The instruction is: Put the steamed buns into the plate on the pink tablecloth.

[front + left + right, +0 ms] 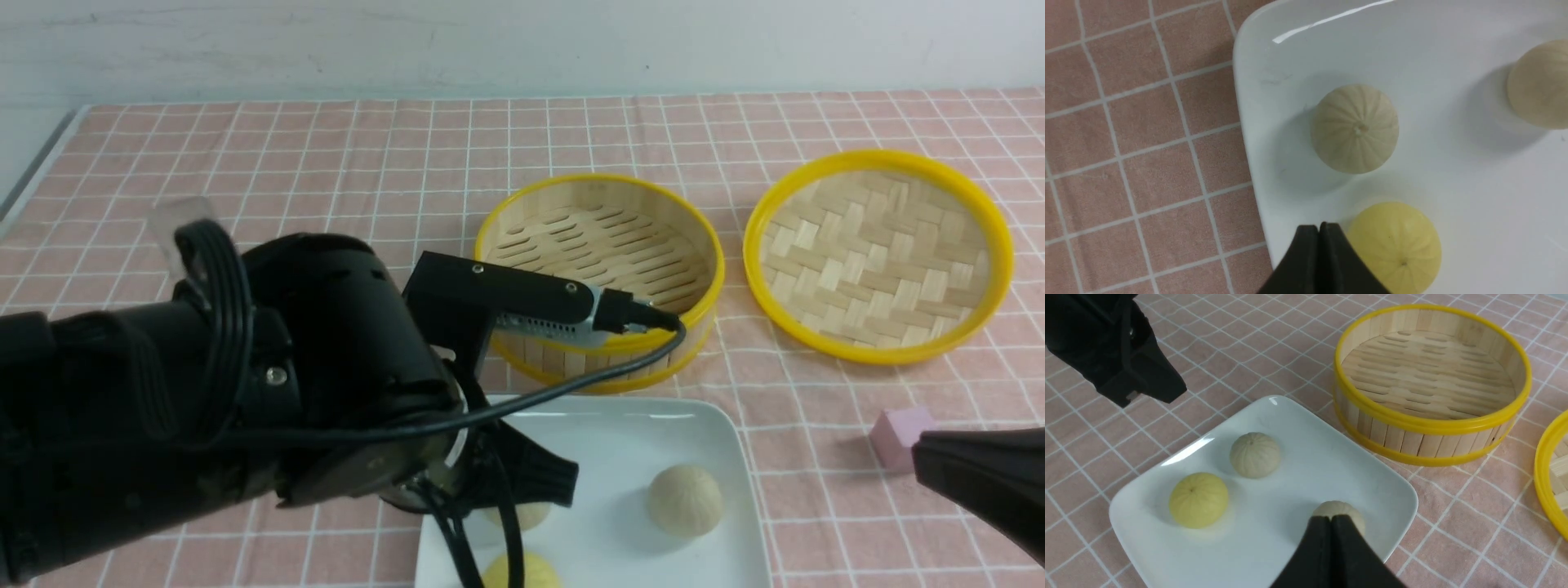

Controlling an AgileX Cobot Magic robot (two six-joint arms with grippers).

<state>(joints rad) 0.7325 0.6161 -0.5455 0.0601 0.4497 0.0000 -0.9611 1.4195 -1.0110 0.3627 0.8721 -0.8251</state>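
All three steamed buns lie on the plate. The left pincer — closed, holding nothing — hangs well above the yellow bun; the right pincer is closed too.

The table is being covered wholly by a salmon-pink cloth gridded with thin white lines. Directly on the cloth are being carried a glossy white rounded-square plate, a round yellow-rimmed bamboo steamer just behind it, a flat yellow-rimmed woven lid and a small pink cube.
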